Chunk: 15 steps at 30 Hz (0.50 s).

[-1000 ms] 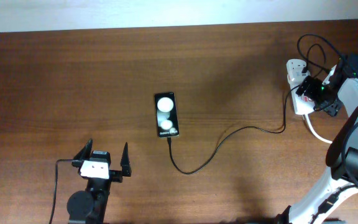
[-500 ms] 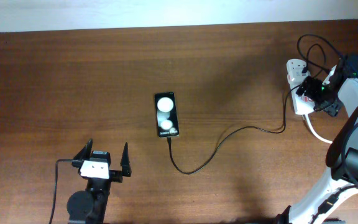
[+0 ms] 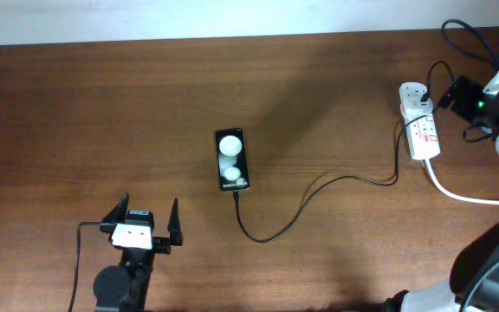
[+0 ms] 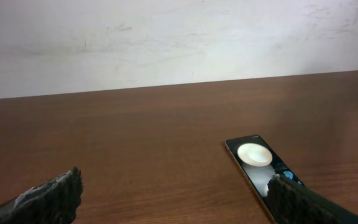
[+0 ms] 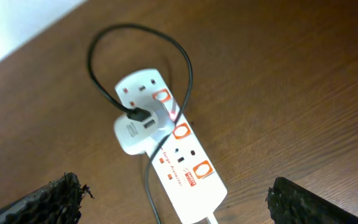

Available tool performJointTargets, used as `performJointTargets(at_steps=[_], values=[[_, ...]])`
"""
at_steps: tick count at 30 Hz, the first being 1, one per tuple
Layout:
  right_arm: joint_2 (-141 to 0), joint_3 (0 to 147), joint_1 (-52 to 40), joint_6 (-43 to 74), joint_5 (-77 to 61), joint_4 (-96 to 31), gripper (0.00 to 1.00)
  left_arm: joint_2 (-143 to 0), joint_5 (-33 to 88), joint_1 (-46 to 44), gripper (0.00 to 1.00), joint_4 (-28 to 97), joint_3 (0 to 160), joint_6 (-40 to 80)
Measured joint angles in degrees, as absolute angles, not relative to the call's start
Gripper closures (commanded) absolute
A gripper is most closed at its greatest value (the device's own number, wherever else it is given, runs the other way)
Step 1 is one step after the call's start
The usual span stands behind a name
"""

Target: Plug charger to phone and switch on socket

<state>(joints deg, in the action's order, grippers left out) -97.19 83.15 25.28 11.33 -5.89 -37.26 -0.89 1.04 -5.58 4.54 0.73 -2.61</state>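
The black phone (image 3: 232, 159) lies mid-table, its screen showing two white light spots; it also shows in the left wrist view (image 4: 260, 167). The black charger cable (image 3: 319, 189) runs from the phone's near end to the white adapter (image 3: 412, 93) on the white socket strip (image 3: 422, 132). In the right wrist view the socket (image 5: 179, 158) with red switches lies below, the adapter (image 5: 135, 132) plugged in. My right gripper (image 3: 457, 94) is open, raised above and just right of the socket. My left gripper (image 3: 142, 218) is open and empty near the front edge, left of the phone.
A thick white cord (image 3: 457, 192) leaves the socket toward the right edge. A cable loop (image 3: 444, 74) arcs behind the adapter. A pale wall (image 4: 179, 37) borders the table's far side.
My right gripper has lifted off the socket strip and moved back to the right, uncovering it. The left arm, phone and cable have not moved.
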Motion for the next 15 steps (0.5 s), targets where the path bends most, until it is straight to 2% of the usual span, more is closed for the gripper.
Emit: performJointTargets(at_steps=[10,15], values=[[-85.34,83.13,12.16,11.31,-5.50,-37.26,0.02,-0.84,1.04,-5.58,0.01,4.54,0.73,-2.61],[-85.10,83.13,10.07,11.33,-5.50,-37.34,0.01,-0.84,1.04,-5.58,0.01,4.54,0.73,-2.61]])
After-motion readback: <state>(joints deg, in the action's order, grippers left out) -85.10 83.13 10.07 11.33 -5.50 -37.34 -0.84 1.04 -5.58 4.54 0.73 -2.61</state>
